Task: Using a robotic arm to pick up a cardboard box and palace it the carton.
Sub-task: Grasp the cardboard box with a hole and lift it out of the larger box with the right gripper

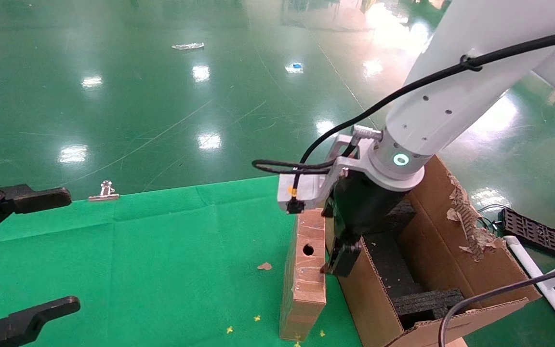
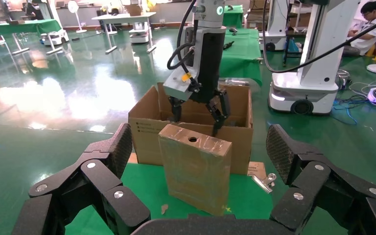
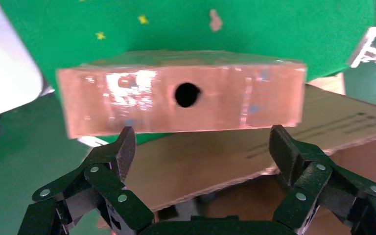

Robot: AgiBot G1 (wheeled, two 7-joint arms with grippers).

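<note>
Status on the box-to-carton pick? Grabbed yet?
Not grabbed. Done: right gripper is positioned above the cardboard box, jaws open. In hand: nothing; the box stands upright on the green cloth beside the carton. Left: grasp, lift, place inside. Left gripper waits open.

Cardboard box [image 1: 304, 270] upright beside carton [image 1: 451, 250]
</note>
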